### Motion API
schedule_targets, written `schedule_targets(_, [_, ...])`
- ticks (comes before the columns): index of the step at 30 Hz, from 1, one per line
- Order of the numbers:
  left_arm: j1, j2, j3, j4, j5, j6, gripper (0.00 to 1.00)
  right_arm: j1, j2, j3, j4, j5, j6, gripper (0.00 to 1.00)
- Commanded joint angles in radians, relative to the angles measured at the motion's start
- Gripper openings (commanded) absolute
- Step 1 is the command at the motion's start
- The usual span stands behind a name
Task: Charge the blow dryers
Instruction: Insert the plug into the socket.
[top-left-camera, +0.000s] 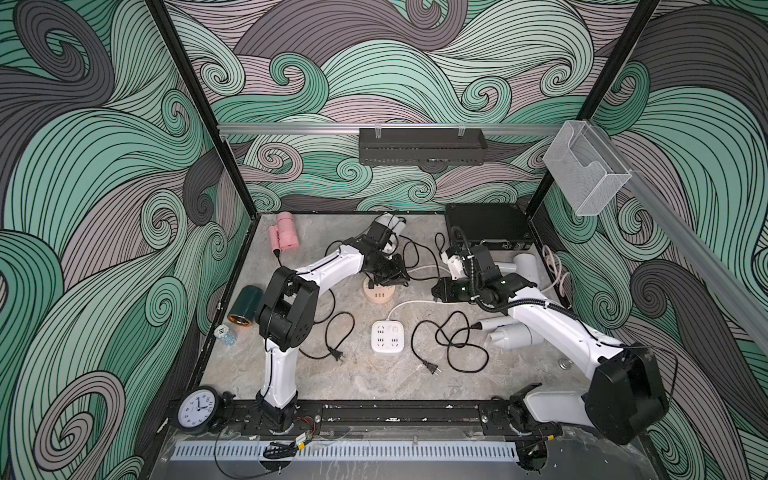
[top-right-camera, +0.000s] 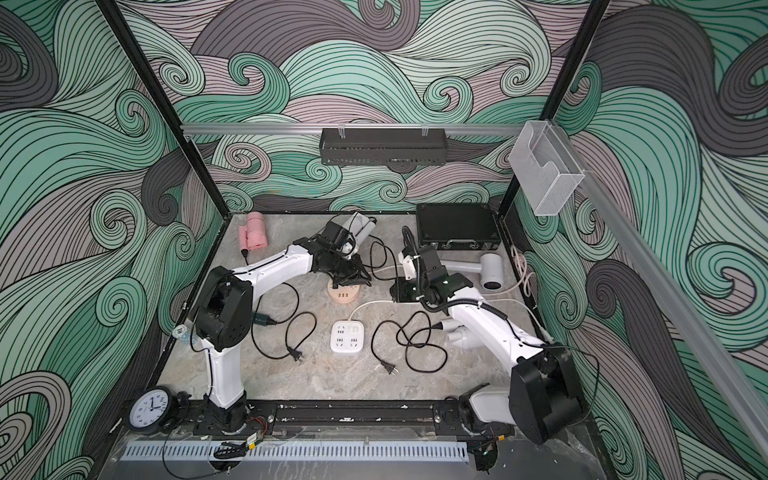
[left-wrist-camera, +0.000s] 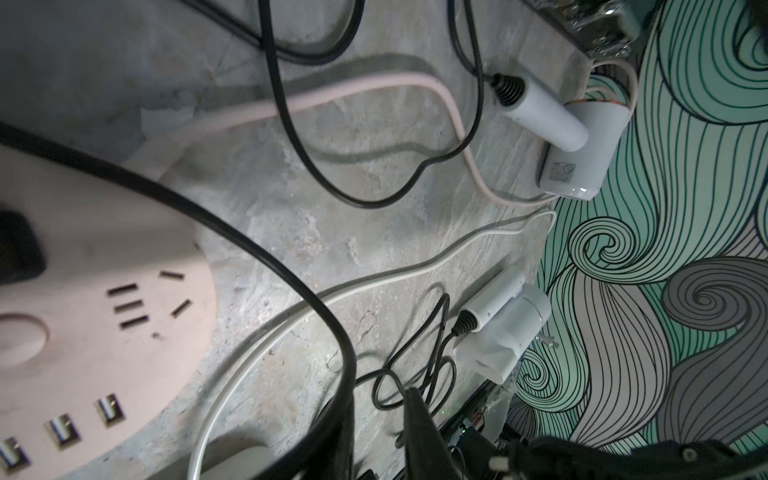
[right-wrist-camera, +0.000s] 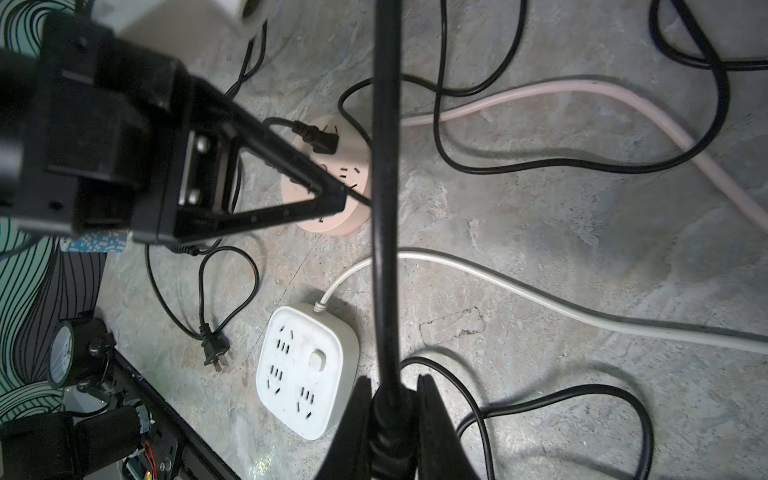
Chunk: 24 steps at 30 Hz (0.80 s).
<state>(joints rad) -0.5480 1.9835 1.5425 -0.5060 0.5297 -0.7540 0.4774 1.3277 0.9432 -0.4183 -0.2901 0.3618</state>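
**Bench layout, cords and sockets.** Five small blow dryers lie on the grey marbled bench:
- the pink plastic blow dryer is at far left;
- the dark green blow dryer with coppery nozzle is at the left edge;
- one white blow dryer is at far centre, behind the left arm;
- a second white blow dryer is at far right;
- a third white blow dryer is at near right, partly under the right arm.

The round peach socket hub already carries one seated black plug. The square white socket block, just nearer, has none. Two loose two-prong plugs lie to its left and right.

The right gripper is clamped on a black rubber cord at a ribbed section. The left gripper, over the hub, has its fingers a little apart, with nothing between them. Which dryer the cord belongs to cannot be told.

**Handling (judged).** The dryer shells look light, hard and smooth, so they would likely slip in a pinch. The cords are limp and looped over one another, so pulling one may drag its neighbours. The best hold is the stiff moulded plug body or its ribbed collar, never the prongs, with these kept square to the slots.
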Motion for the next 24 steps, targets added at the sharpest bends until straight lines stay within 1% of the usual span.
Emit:
schedule_targets(1, [0.019, 0.039, 0.060, 0.043, -0.032, 0.010, 0.21, 0.044, -0.046, -0.041, 0.096, -0.017, 0.063, 0.08])
schedule_targets(4, [0.025, 0.057, 0.095, 0.044, -0.036, 0.022, 0.22, 0.087, -0.046, -0.063, 0.152, 0.002, 0.097, 0.09])
schedule_targets(7, [0.039, 0.070, 0.106, 0.056, -0.019, 0.021, 0.21, 0.110, 0.004, -0.067, 0.217, -0.004, 0.131, 0.09])
schedule_targets(9, [0.051, 0.067, 0.098, 0.074, 0.000, 0.014, 0.21, 0.123, 0.042, -0.075, 0.296, -0.006, 0.160, 0.08])
schedule_targets(11, [0.064, 0.058, 0.092, 0.095, 0.023, 0.010, 0.21, 0.139, 0.093, -0.081, 0.389, 0.004, 0.189, 0.08])
schedule_targets(14, [0.086, 0.067, 0.133, 0.081, 0.080, 0.010, 0.21, 0.151, 0.190, -0.066, 0.500, 0.017, 0.238, 0.07])
schedule_targets(17, [0.097, 0.064, 0.151, 0.059, 0.095, 0.020, 0.21, 0.155, 0.292, -0.038, 0.608, 0.011, 0.271, 0.07])
schedule_targets(20, [0.108, 0.069, 0.172, -0.005, 0.090, 0.052, 0.21, 0.158, 0.357, -0.006, 0.649, 0.043, 0.275, 0.06])
schedule_targets(24, [0.123, 0.050, 0.137, 0.010, 0.136, 0.044, 0.21, 0.158, 0.392, 0.015, 0.673, 0.094, 0.261, 0.06])
